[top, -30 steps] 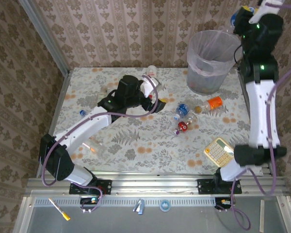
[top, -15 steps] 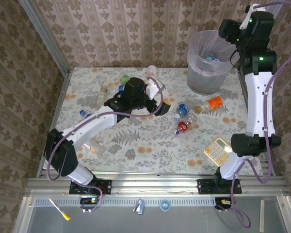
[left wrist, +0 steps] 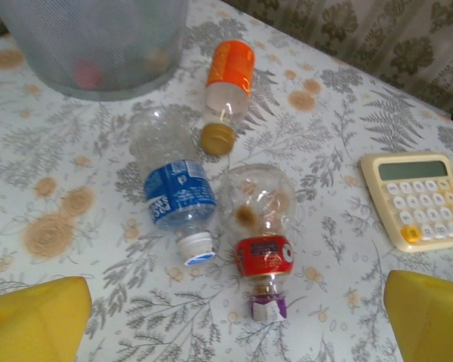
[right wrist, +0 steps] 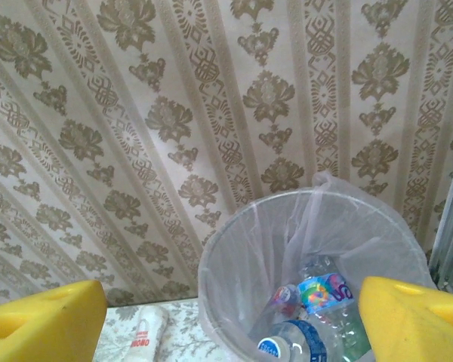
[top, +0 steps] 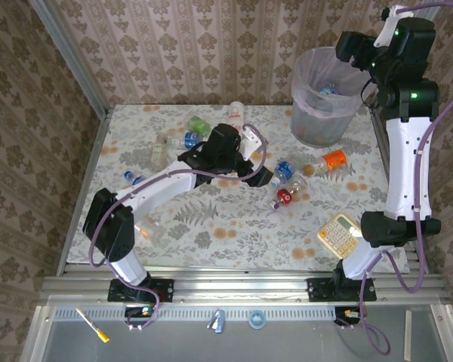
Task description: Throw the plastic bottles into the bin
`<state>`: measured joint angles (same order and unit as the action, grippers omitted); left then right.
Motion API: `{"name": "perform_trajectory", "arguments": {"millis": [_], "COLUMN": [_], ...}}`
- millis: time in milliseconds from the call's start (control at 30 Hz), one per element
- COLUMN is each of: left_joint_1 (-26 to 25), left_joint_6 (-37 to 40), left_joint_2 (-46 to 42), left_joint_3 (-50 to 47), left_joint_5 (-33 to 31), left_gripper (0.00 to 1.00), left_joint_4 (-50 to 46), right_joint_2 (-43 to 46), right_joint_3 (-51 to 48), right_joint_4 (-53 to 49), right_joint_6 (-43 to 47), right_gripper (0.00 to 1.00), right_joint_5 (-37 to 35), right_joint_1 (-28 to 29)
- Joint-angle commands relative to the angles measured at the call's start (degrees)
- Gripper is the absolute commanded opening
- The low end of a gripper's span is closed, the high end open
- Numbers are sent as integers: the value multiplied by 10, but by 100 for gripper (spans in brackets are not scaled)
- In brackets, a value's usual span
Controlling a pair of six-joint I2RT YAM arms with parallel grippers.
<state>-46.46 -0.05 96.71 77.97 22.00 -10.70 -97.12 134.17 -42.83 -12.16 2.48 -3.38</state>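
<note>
Plastic bottles (left wrist: 180,197), three, lie before the spread left gripper (left wrist: 234,320); right gripper (right wrist: 230,320), spread, faces bin (right wrist: 226,256).

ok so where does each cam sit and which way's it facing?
Top external: above, behind the bases, looking down on the floral table; both arms, left gripper, right gripper.
Left wrist: low, facing the blue-labelled clear plastic bottle and beige calculator; own yellow fingertips.
Right wrist: high, facing wallpaper and into the round translucent grey bin; own yellow fingertips.
Shared: top and left wrist, bottle and calculator; top and right wrist, bin.
</note>
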Motion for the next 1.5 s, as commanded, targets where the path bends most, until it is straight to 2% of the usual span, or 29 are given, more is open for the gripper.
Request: {"name": "perform_trajectory", "arguments": {"millis": [0,400,667,1033,1467], "left_joint_1": [-12,-61,-81,-83,-80], "left_joint_6": [1,42,38,28,19], "left_joint_2": [19,116,166,244,302], "left_joint_3": [36,124,149,205,245], "left_joint_5": [27,42,24,-15,-51], "left_gripper": [98,85,77,67,64], "left_joint_4": [-49,-201,-242,-308,-327], "right_joint_2": [14,44,73,105,117], "right_joint_3": [14,-16,-58,-98,-117], "right_joint_4": [-20,-38,-36,-30,-24], "right_joint_6": [8,12,14,16,16], "right_gripper": [89,90,91,91,92], "right_joint_5": [28,47,56,61,69], "right_joint_1": [-1,-1,-1,-1,-1]}}
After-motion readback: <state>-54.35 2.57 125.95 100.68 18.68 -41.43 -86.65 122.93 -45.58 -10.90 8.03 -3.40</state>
